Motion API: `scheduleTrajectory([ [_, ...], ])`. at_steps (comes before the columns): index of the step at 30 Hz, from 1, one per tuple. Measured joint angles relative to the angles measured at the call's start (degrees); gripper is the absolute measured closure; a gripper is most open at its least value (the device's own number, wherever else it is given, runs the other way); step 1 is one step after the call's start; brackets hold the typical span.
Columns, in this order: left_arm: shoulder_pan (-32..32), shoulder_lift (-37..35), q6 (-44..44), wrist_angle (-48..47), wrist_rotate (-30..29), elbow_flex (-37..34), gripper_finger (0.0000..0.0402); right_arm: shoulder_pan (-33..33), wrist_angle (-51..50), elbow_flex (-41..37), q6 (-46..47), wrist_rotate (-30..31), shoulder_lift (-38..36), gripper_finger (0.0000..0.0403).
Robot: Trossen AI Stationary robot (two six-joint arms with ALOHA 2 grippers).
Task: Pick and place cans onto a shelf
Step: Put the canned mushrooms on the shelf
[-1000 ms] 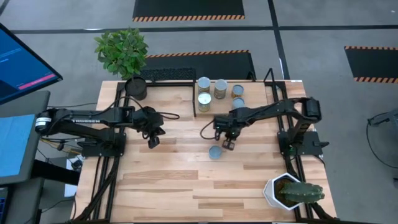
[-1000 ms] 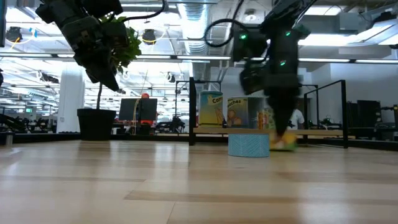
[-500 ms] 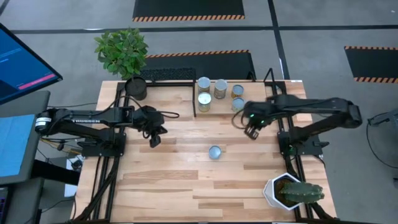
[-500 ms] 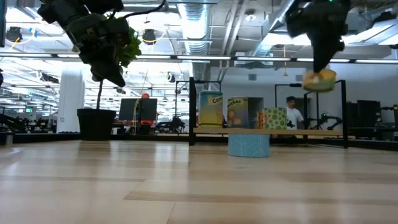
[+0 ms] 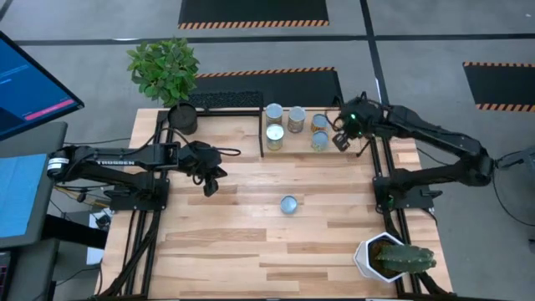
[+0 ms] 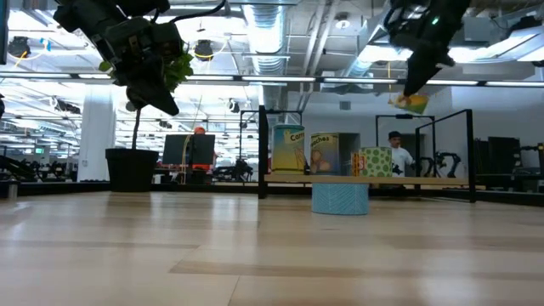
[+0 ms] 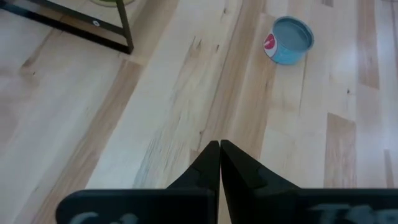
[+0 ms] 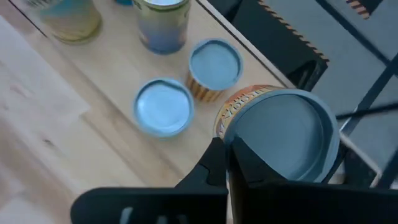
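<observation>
**Colours on the tabletop**

The pale striped wooden tabletop (image 5: pixel 251 242) carries a short pale-blue tin can (image 5: pixel 289 204) with a red mark on its side. The black-rod shelf (image 5: pixel 261 134) has a light board. The yellow-labelled grey-topped tin can (image 8: pixel 280 140) sits against the black right claw (image 8: pixel 225 155).

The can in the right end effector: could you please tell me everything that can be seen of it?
The held can is a short metal-looking cylinder with a flat grey-blue round top and a raised rim; its side label looks yellow-orange with some lettering. The right end effector is shut on its rim and carries it in the air, tilted in the low view, above the right end of the shelf, beside the cans already standing there. Nothing else touches it.
</observation>
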Motion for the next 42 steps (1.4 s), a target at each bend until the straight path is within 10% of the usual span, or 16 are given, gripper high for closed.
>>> scheduleTrajectory([
  [20, 0.0, 0.0, -3.7, 0.0, -1.5, 0.0, 0.0402, -18.5, 4.5, 0.0, -24.0, -13.1, 23.1, 0.0398],
  [42, 0.0, 0.0, -4.1, 0.0, -1.6, 0.0, 0.0401, -19.6, 6.9, 0.0, -24.0, -13.1, 25.3, 0.0347],
])
